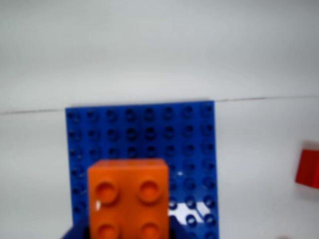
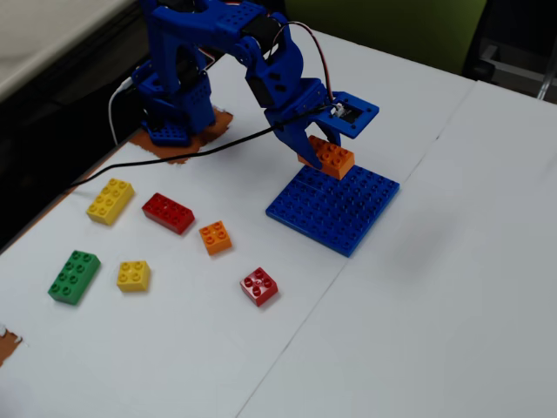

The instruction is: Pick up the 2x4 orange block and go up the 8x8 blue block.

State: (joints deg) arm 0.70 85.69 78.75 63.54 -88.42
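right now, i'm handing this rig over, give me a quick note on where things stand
Gripper: shut on the 2x4 orange block, held above the near-arm edge of the 8x8 blue baseplate in the fixed view.
In the wrist view the orange block sits in front of the baseplate; whether it touches the studs cannot be told.
Done: block picked up and carried to the baseplate.
Left: set it down on the studs, open, pull back.
The loose bricks on the table, including the small orange 2x2 brick and the red 2x4 brick, are not part of this job.
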